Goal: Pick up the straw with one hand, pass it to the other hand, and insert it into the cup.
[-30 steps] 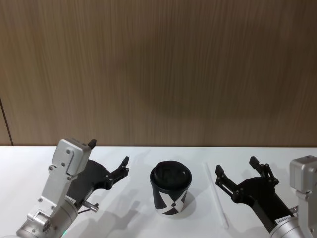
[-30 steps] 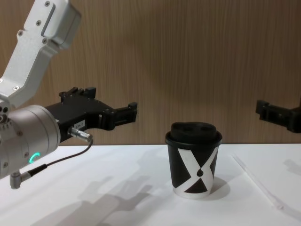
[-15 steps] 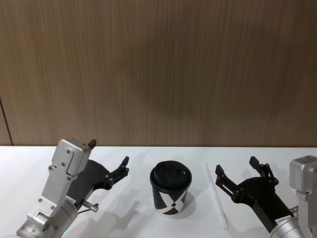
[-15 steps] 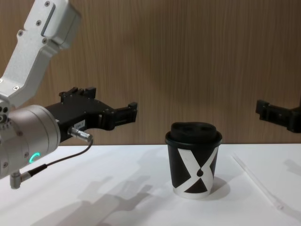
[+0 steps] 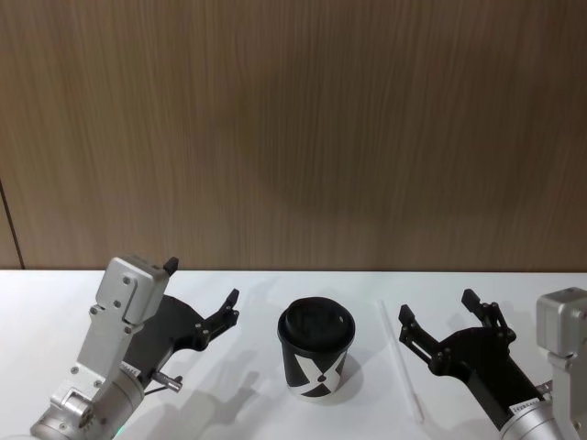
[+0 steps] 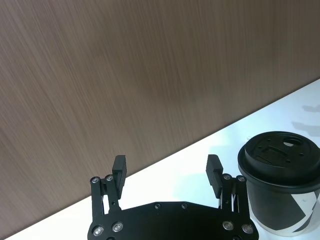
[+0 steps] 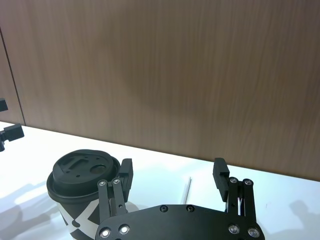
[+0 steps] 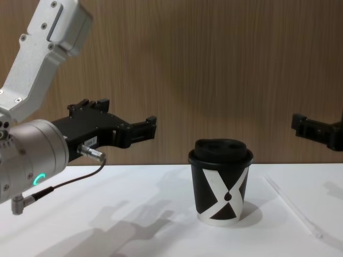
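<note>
Nothing has moved since the earlier frames: both arms hover where they were. The straw (image 5: 401, 362) lies flat on the worktop (image 5: 55, 312) at the lower right of the head view. It sits between the cup (image 5: 316, 353) at bottom centre and the right gripper (image 5: 438, 307), apart from both. That gripper hangs above the worktop with its fingers spread, holding nothing. The left gripper (image 5: 203, 280), at the lower left, is likewise spread and empty, pointing towards the cup.

The risks, as I judge them, begin with the pick. The straw is thin, looks light and lies flush on the worktop, so fingers closing a little high would miss it. Fingers coming down off-line could roll or flick it away, perhaps against the cup. If it is pinched near one end it may droop or swing, which would make the handover hard to line up. If the right gripper lets go before the left has pinched, the straw would drop. The opening in the lid (image 5: 316, 323) looks small, so a tilted straw could catch on the dome and tip or slide the cup.
</note>
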You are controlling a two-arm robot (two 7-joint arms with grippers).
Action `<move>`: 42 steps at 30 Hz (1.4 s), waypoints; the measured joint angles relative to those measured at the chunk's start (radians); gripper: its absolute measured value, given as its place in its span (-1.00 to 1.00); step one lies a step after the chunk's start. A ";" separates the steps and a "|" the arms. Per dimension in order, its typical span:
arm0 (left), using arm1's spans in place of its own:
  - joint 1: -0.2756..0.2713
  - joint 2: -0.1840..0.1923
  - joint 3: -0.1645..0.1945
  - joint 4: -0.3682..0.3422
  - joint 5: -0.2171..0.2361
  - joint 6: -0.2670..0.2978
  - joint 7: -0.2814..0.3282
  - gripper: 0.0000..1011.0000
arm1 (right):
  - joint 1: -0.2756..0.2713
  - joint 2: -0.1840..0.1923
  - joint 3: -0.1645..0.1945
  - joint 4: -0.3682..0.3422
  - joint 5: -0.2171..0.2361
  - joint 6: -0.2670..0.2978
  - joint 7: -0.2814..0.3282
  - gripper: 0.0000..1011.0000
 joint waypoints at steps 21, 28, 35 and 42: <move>0.000 0.000 0.000 0.000 0.000 0.000 0.000 0.98 | -0.005 0.019 0.005 -0.010 -0.006 0.023 0.014 0.98; 0.000 0.000 0.000 0.000 0.000 0.000 0.000 0.98 | -0.019 0.051 0.005 -0.031 -0.018 0.064 0.038 0.98; 0.000 0.000 0.000 0.000 0.000 0.000 0.000 0.98 | -0.035 0.076 -0.003 -0.053 -0.029 0.109 0.061 0.98; 0.000 0.000 0.000 0.000 0.000 0.000 0.000 0.98 | -0.042 0.082 -0.016 -0.060 -0.036 0.148 0.078 0.98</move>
